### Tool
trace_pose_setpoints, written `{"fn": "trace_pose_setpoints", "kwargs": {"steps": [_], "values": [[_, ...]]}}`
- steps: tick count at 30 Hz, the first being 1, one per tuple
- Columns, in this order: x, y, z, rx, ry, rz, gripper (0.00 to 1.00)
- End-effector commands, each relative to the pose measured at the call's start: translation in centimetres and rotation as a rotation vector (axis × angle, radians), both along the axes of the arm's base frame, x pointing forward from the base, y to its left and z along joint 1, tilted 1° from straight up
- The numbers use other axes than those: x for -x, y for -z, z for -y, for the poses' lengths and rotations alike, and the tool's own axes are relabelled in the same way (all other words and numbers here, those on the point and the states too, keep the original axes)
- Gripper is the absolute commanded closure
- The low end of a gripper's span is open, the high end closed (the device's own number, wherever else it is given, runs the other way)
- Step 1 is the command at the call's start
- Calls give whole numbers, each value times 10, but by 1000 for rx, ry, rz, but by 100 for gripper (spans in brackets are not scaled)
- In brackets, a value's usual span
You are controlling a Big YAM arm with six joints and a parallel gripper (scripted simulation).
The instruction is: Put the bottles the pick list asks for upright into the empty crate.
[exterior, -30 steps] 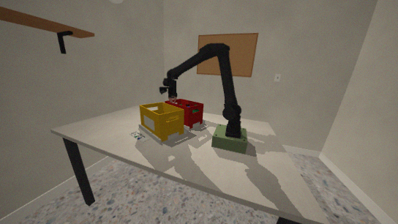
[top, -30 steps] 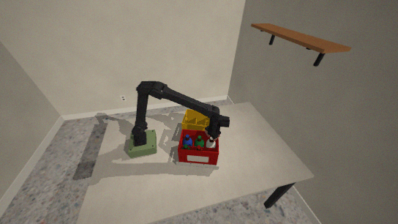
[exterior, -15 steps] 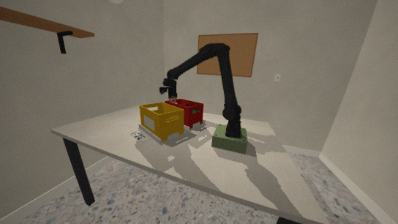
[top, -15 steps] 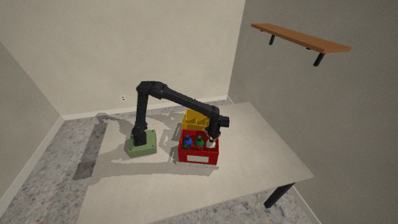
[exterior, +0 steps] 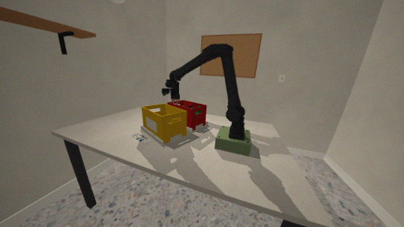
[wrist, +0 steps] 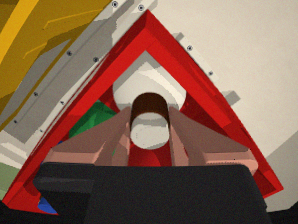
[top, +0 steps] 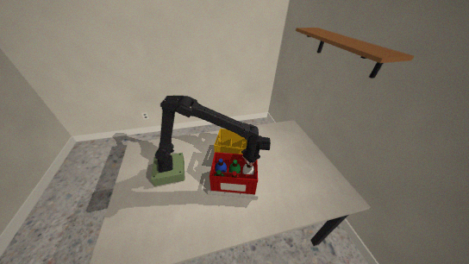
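Observation:
My gripper [top: 248,161] [exterior: 175,101] [wrist: 149,113] points down into the red crate [top: 216,185] [exterior: 201,118] [wrist: 200,90]. Its fingers are shut on the neck of the white bottle [top: 248,170] [wrist: 150,132], just below the pale cap, in the crate's corner compartment. Beside it stand a green bottle [top: 234,168] [wrist: 94,120] and a blue bottle [top: 221,167] [wrist: 47,205]. Another green top [top: 219,173] and a red top [top: 234,174] show in the nearer row. The yellow crate [top: 222,149] [exterior: 172,130] shows no bottles. The pick list [exterior: 139,137] lies beside it, too small to read.
The two crates stand close together, with the yellow one behind the red one in the top view. The arm's green base [top: 169,174] [exterior: 232,144] stands to one side of them. A wooden shelf [top: 353,43] [exterior: 44,24] hangs on the wall, well above the table.

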State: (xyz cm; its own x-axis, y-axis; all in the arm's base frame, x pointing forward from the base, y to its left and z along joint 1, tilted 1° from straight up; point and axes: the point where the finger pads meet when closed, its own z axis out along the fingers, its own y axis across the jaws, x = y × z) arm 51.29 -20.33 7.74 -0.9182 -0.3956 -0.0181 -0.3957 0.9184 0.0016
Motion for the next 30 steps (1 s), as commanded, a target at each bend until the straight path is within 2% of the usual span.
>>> {"fn": "trace_pose_setpoints", "kwargs": {"steps": [1, 30], "values": [[-1, -8, -6, 5, -4, 18, 100], [2, -9, -8, 4, -4, 16, 100]]}}
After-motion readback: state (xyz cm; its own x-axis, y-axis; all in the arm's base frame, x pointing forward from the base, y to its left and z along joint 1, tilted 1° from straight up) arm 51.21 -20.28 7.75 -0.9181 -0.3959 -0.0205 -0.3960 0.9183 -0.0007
